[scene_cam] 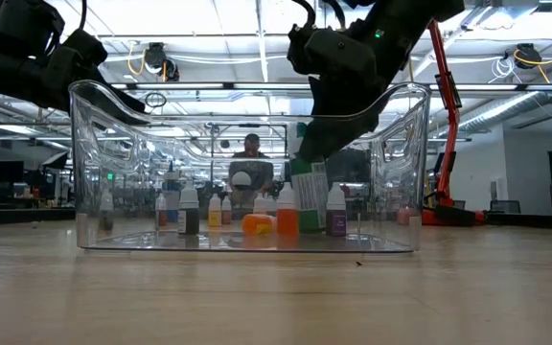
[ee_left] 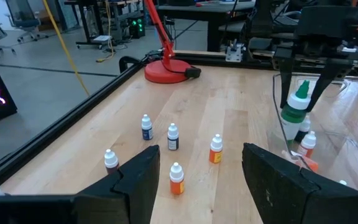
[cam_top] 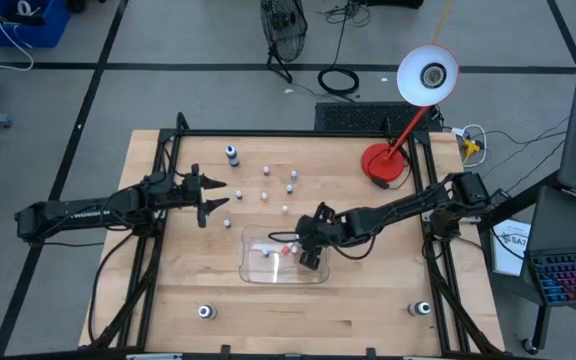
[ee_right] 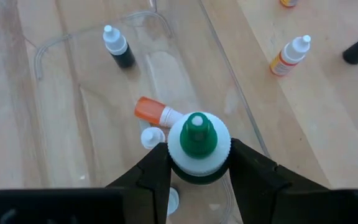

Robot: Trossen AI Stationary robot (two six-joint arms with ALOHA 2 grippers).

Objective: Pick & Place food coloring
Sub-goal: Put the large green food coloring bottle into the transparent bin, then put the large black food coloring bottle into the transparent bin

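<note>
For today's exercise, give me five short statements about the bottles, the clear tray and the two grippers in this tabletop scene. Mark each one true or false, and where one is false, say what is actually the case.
1. The right gripper is shut on a green-capped bottle above the clear tray. True.
2. The left gripper holds an orange bottle. False: it is open and holds nothing.
3. An orange bottle lies on its side inside the tray. True.
4. The tray holds no bottles so far. False: several are in it, among them a dark bottle with a white cap.
5. The red desk lamp stands inside the tray. False: its base sits on the table, apart from the tray.
</note>
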